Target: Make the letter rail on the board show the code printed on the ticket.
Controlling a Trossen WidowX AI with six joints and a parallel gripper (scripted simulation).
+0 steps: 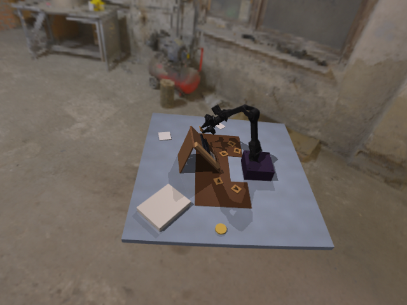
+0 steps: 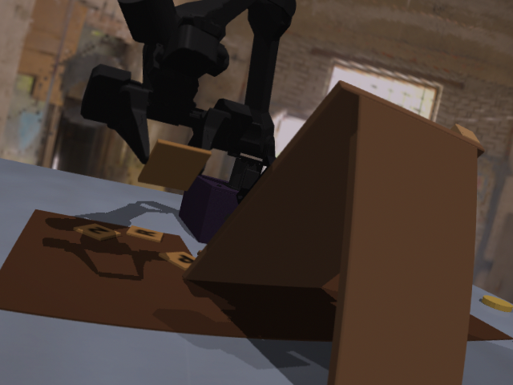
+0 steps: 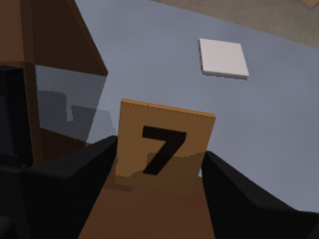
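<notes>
My gripper [image 1: 206, 128] [image 2: 178, 162] [image 3: 160, 149] is shut on a tan letter tile marked "7" [image 2: 174, 164] [image 3: 164, 144] and holds it in the air beside the upper end of the leaning brown board [image 1: 184, 149] [image 2: 298, 215]. The letter rail [image 1: 206, 154] runs down the board's front face; what sits in it cannot be told. Several loose tiles lie on the brown mat [image 1: 210, 197] [image 2: 62, 281]: three near the arm's base [image 1: 231, 143] [image 1: 224, 153] [image 1: 237, 150], also in the exterior view [image 2: 97, 231] [image 2: 144, 233] [image 2: 180, 257], and two nearer the front [image 1: 217, 180] [image 1: 236, 188].
A small white card [image 1: 164, 135] [image 3: 223, 58] lies left of the board, another [image 1: 220, 126] behind the gripper. A white box [image 1: 163, 206] sits front left, a yellow disc [image 1: 220, 229] [image 2: 497, 302] near the front edge. The arm's purple base [image 1: 257, 165] [image 2: 207, 207] stands right of the mat.
</notes>
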